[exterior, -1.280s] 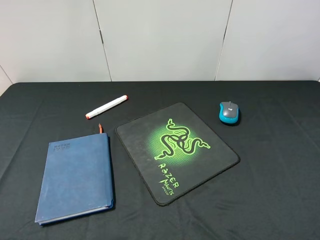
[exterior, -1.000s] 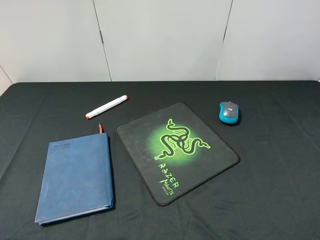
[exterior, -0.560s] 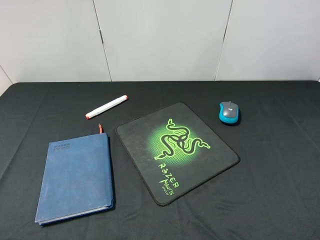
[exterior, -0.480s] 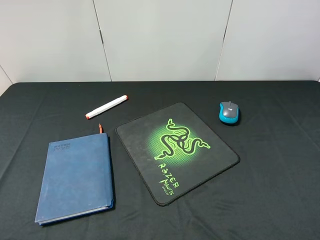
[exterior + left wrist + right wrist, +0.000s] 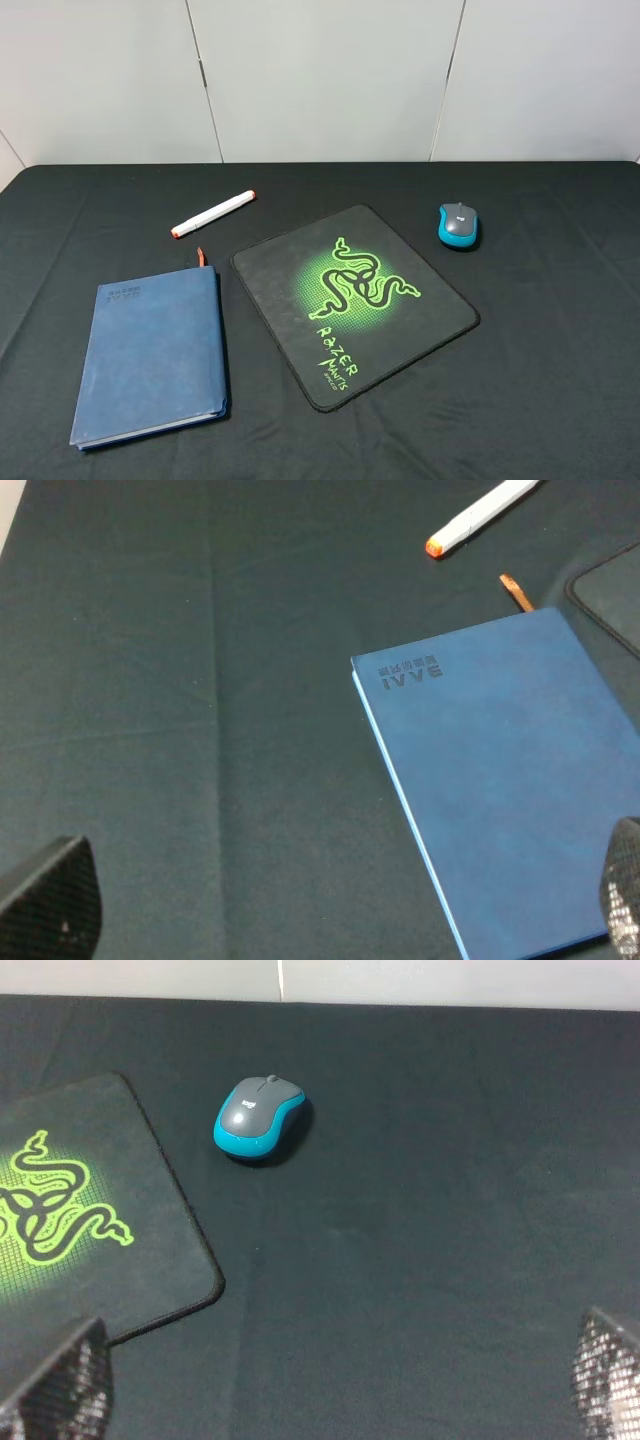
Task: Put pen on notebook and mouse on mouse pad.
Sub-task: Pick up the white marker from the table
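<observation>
Left gripper (image 5: 335, 905) is hovering, jaws wide, notebook (image 5: 500, 780) partly between them; right gripper (image 5: 330, 1380), jaws wide, is facing mouse (image 5: 258, 1118) ahead.

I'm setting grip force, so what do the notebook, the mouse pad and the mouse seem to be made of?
The notebook looks like matte leatherette or coated board: fine grain, embossed lettering. The mouse pad is probably cloth-topped: dull, finely textured face with a printed green logo. The mouse looks like hard plastic: smooth moulded grey top, teal sides.
</observation>
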